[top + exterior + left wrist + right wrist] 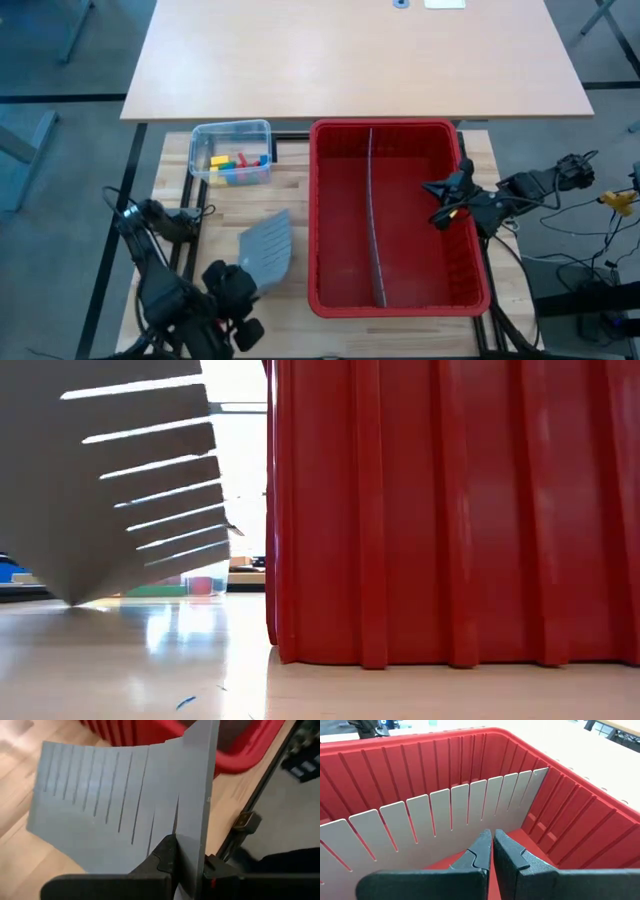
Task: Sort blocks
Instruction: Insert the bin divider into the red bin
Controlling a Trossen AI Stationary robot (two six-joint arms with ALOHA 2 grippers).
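The blocks (pixel 238 162), yellow, green, blue and red, lie in a small clear tub (pixel 231 130) at the table's far left. My left gripper (pixel 189 851) (pixel 243 285), near the table's front left, is shut on a single grey slotted divider panel (pixel 268 245) (pixel 130 490). My right gripper (pixel 492 836) (pixel 440 200) is shut on nothing. It hovers over the right side of the red bin (pixel 330 290) and points into it. My left gripper pinches the grey panel near one corner (pixel 192 832), between its two fingers (pixel 167 852). It holds a single layer, which stretches away from the fingers. The fingers come slanting down from the table's near left. The panel's lowest corner (pixel 70 600) looks just clear of the tabletop.
The red bin's wall (pixel 450 510) stands close to the right of the held panel. One grey slotted divider (pixel 374 220) (pixel 445 815) stands upright along the bin's middle. A second, light table (pixel 350 60) lies beyond the far edge.
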